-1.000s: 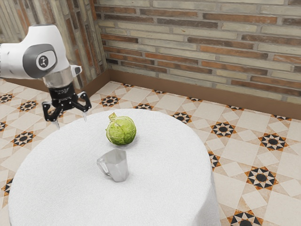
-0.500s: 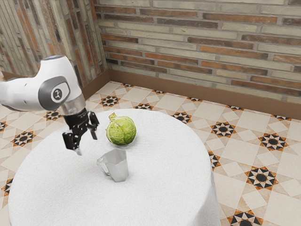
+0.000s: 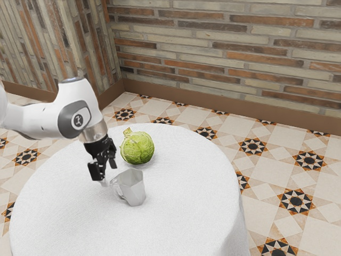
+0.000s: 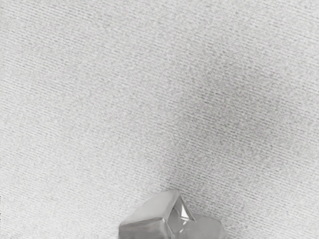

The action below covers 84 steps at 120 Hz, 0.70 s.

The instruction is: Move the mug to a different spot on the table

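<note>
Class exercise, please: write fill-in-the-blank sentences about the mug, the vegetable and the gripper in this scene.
1. The mug stands on a ___ tablecloth.
2. The green vegetable behind the mug is a ___.
3. The gripper hovers beside the mug's ___.

Missing words: white, cabbage, handle.

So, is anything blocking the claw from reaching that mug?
Nothing visible does. The claw hangs open close by the handle of the mug, on the exterior view's left of it. The cabbage sits on the table behind the mug, off that path.
</note>
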### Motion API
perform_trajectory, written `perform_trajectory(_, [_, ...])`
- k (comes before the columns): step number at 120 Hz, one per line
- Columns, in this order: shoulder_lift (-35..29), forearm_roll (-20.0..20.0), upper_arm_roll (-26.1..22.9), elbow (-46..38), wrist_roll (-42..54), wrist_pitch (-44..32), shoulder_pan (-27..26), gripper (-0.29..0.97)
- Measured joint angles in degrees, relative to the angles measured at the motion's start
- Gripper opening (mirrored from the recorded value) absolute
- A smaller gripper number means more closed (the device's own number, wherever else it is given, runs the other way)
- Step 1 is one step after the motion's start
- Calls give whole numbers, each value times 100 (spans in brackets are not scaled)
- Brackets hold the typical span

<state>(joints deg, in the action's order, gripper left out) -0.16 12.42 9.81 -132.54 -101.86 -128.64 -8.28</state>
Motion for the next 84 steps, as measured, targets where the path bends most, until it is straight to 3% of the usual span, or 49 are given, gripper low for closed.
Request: perform_trajectory(84, [303,146,-6,-113,-792,-417,-141,67])
